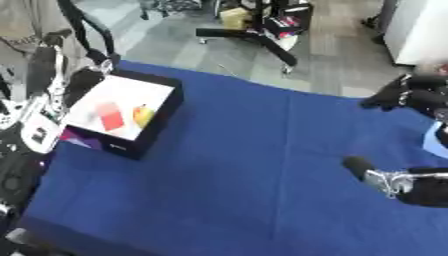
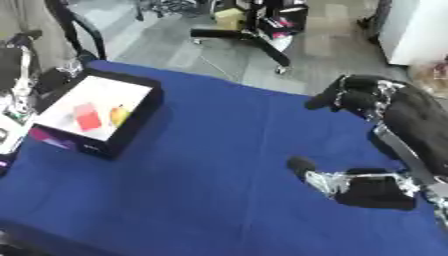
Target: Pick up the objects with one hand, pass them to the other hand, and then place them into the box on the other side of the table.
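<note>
Meanwhile, box (image 1: 131, 117) held a red item (image 1: 111, 118) and yellow item (image 1: 143, 116) | right hand (image 2: 352, 98) hovered far across the blue table (image 1: 236, 175), fingers curled, empty | left hand: unclear.

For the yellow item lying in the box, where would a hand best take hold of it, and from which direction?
From straight above, judging by the box's raised black walls, which block any sideways approach. Pinch the yellow item across its narrower width; it lies flat beside a red piece, so close fingers on its sides away from that.
</note>
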Robot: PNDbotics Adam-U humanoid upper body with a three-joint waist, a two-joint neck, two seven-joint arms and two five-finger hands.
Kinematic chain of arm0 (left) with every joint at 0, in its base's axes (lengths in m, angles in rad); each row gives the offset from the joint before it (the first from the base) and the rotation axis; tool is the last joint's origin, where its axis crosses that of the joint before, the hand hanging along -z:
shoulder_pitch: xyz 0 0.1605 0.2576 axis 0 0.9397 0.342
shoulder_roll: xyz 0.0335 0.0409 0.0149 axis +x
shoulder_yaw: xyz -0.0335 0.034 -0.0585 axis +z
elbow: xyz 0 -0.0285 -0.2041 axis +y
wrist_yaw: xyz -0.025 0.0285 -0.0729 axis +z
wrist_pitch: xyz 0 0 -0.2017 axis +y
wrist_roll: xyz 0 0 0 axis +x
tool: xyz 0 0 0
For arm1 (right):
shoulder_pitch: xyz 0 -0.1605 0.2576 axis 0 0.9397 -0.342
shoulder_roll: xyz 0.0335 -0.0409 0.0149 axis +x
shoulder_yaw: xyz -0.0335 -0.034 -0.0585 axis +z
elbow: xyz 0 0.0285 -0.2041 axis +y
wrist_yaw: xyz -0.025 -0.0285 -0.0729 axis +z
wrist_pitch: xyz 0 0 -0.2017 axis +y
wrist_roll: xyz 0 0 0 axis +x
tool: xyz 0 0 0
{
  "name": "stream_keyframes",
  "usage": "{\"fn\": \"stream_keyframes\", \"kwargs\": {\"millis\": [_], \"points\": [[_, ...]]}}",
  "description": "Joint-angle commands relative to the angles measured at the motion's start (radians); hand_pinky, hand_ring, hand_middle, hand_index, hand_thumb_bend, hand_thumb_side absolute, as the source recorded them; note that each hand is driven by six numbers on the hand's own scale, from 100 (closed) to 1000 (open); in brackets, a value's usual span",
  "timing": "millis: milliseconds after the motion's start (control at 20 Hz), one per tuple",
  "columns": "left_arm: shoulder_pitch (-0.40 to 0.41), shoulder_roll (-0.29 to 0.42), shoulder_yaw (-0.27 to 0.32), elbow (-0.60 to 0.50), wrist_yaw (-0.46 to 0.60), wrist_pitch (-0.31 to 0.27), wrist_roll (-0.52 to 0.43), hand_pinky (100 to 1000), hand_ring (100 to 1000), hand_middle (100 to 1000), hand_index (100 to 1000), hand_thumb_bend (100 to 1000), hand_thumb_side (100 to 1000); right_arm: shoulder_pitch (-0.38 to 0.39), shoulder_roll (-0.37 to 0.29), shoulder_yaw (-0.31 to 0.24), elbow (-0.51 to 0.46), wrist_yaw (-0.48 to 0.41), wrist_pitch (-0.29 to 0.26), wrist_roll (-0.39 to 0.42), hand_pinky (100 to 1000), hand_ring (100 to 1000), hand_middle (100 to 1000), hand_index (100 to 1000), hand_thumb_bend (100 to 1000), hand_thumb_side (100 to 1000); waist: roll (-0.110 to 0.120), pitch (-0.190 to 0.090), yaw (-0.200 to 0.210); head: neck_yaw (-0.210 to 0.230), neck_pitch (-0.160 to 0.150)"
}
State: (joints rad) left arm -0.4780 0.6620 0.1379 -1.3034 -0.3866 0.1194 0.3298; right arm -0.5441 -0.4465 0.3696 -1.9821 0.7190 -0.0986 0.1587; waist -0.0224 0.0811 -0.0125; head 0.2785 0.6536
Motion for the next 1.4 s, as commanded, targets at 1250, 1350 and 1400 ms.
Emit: {"fn": "stream_keyframes", "kwargs": {"millis": [1250, 1350, 1400], "points": [[0.200, -0.293, -0.061, -0.644, 0.389, -0.116, -0.415, 742, 800, 717, 886, 526, 723, -0.307, -0.140, -0.189, 1.106, -0.327, 0.367, -0.396, 725, 899, 877, 869, 815, 374, 0.011, 0.021, 0.078, -0.533, 0.004], [0.200, -0.300, -0.064, -0.646, 0.392, -0.114, -0.425, 741, 799, 715, 887, 525, 725, -0.331, -0.129, -0.208, 1.185, -0.347, 0.378, -0.459, 726, 901, 874, 865, 826, 388, 0.013, 0.024, 0.089, -0.550, 0.000], [0.200, -0.303, -0.065, -0.646, 0.392, -0.114, -0.428, 741, 798, 714, 887, 524, 726, -0.340, -0.125, -0.213, 1.214, -0.357, 0.381, -0.484, 723, 899, 874, 865, 830, 393, 0.013, 0.025, 0.093, -0.557, -0.001]]}}
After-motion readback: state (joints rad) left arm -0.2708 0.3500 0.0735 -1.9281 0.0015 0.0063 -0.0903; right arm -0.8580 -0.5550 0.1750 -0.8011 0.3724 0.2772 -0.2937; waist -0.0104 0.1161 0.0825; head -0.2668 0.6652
